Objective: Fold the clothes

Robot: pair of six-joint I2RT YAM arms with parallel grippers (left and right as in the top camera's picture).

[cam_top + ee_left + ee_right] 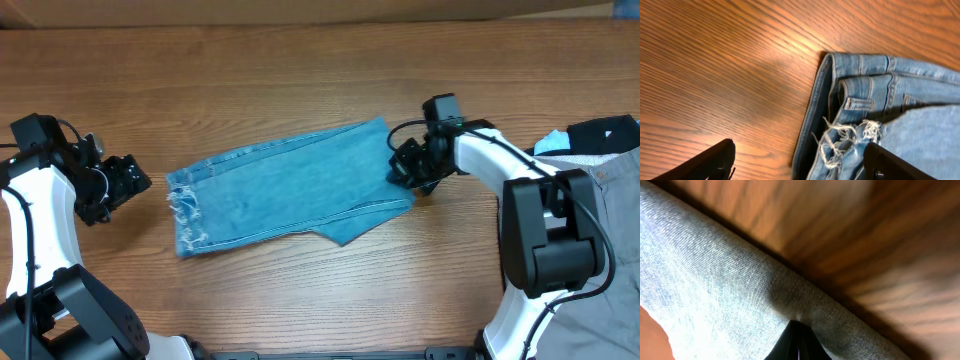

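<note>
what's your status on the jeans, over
Left tool open, short of frayed hem. Right tool shut on jeans edge. Other clothes lie apart, right side.

Light-blue faded jeans [290,185] lie folded flat across the middle of the table [300,80]. Their frayed whitish hems [840,142] rest over the waistband [867,82] toward the table's left side.

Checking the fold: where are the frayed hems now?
In the overhead view, the frayed hems lie at the jeans' left end, near the open left gripper.

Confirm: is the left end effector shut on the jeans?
No, the left end effector is open, clear of the jeans.
</note>
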